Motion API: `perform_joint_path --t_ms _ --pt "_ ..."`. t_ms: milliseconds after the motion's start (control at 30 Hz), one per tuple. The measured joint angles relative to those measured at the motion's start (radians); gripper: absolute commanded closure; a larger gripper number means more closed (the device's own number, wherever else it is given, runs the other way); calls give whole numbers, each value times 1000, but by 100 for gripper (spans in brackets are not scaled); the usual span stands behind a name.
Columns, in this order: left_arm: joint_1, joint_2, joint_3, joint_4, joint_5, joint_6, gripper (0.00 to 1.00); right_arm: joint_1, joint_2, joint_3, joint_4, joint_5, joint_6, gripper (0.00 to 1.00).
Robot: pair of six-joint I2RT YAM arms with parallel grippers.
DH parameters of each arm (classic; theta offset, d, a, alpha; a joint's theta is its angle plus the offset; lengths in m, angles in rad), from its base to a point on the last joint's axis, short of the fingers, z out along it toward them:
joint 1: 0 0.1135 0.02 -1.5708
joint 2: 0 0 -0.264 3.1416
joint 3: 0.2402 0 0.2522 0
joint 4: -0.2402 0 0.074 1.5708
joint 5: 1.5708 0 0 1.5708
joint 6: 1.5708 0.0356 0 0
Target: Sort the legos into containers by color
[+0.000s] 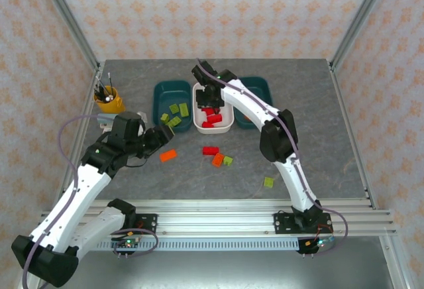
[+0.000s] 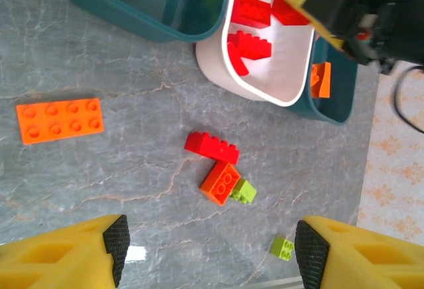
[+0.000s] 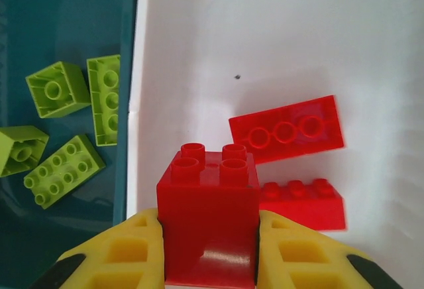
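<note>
My right gripper [image 3: 209, 236] is shut on a red square brick [image 3: 207, 196] and holds it over the white tray [image 3: 265, 37], where three red bricks [image 3: 286, 130] lie. Lime green bricks [image 3: 56, 89] sit in the dark teal tray [image 1: 161, 90] to the left. An orange brick [image 2: 320, 79] lies in the right teal tray [image 1: 262, 87]. My left gripper [image 2: 212, 249] hangs open above the table. On the table before it lie an orange plate [image 2: 59, 120], a red brick [image 2: 211, 147], an orange brick [image 2: 220, 182] touching a green one [image 2: 244, 191], and a small green brick [image 2: 282, 246].
A yellow pen cup [image 1: 108, 99] stands at the back left, beside the left teal tray. Metal frame posts rise at the table's back corners. The right arm [image 1: 278, 136] arches over the table's right half.
</note>
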Motion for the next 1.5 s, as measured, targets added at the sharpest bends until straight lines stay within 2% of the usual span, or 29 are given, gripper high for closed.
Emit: perform_joint_path --t_ms 267,467,567,867,1000,1100,1333,1500 --pt "-8 62 66 39 -7 11 30 -36 97 36 -3 -150 -4 72" --pt "-26 87 87 42 -18 11 30 -35 98 45 -8 -177 -2 49" --pt "-38 95 115 42 -34 13 30 -35 98 46 -8 -177 -8 41" --pt "-52 95 206 -27 -119 16 31 -35 72 45 -14 -164 -13 39" --pt "-53 95 225 -87 -154 14 31 -30 -34 -6 -1 -133 -34 39" --pt "-53 95 238 -138 -183 15 30 -14 -167 -98 32 -101 -57 39" --pt "-53 90 244 -217 -219 15 31 73 -500 -415 171 -51 -110 38" --pt "-53 76 243 -259 -233 15 30 141 -624 -588 211 -30 -139 38"
